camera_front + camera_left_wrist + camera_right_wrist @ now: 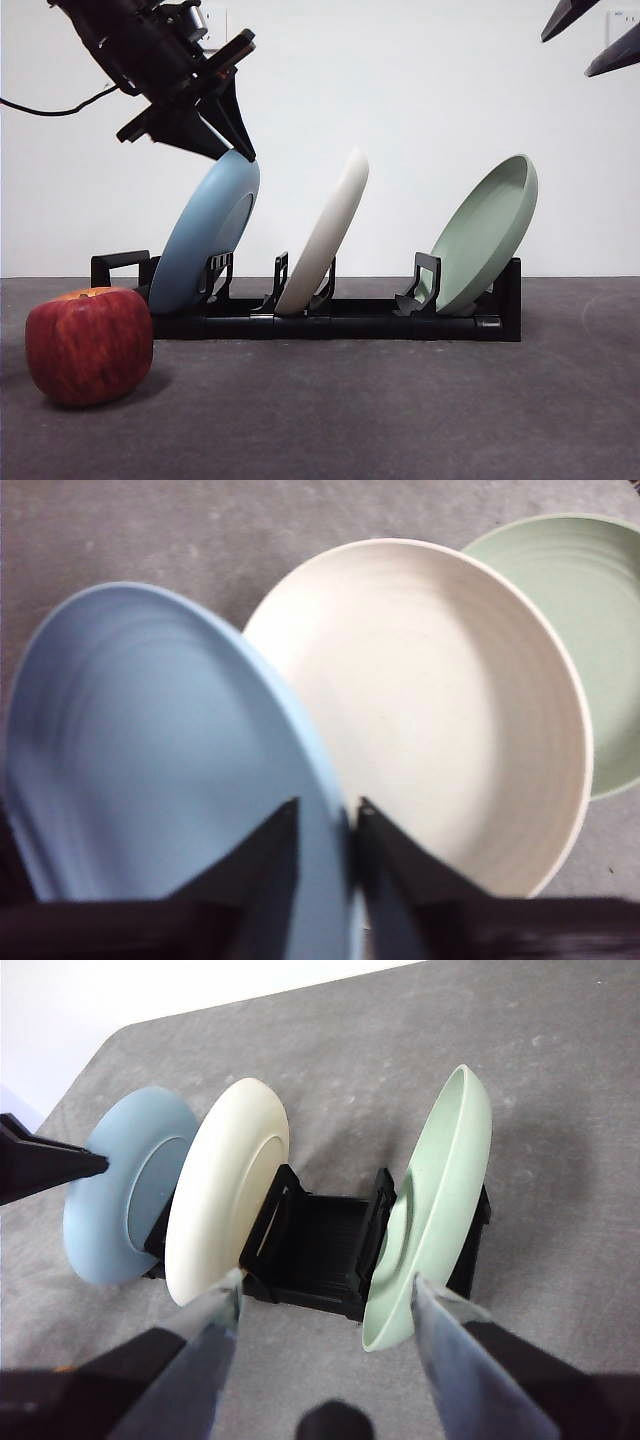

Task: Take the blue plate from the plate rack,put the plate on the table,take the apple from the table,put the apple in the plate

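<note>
Left wrist view: our left gripper [328,815] has its jaws closed narrowly on the top rim of the blue plate [150,750].
Blue plate leans in the plate rack [330,322] at the end slot, cream plate [325,235] then green plate [485,235] beside it. Apple [88,343] sits on the table [400,410] in front of the rack, untouched. Our right gripper [325,1305] hovers above the rack, jaws wide apart, holding nothing.

The cream plate [325,235] is leaning just beside the blue plate [205,235], narrowing the gap. Open desk [400,410] is lying before the rack [330,322]; the apple [88,343] is blocking its near end
</note>
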